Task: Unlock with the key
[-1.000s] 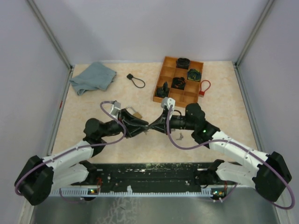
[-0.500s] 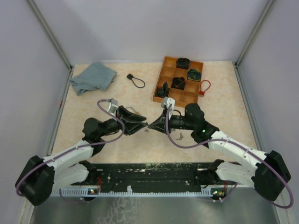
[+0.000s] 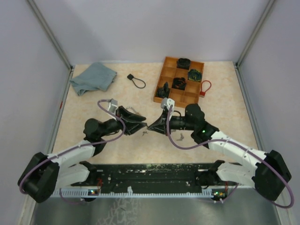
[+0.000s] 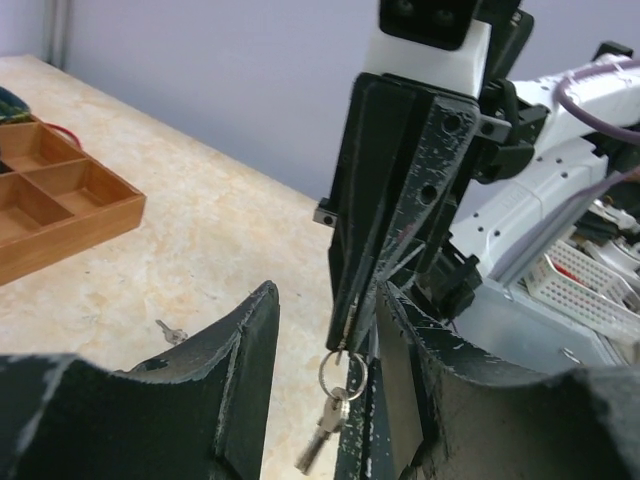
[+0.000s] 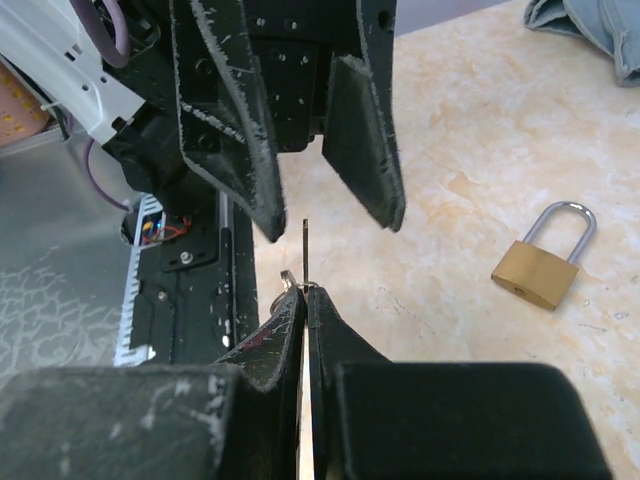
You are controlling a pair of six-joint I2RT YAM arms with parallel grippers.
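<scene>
Marbled tabletop [image 3: 225, 93], padlock [image 5: 545, 262] loose; near it, right gripper [image 5: 305, 300] pinches key [image 5: 304, 245], offering it to the half-open, empty left gripper [image 5: 330, 222], we judge.

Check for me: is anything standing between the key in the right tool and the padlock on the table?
Yes, the left tool: its open fingers hang right ahead of the key pinched in the shut right tool. The padlock lies on the table, off to the side of them.
</scene>
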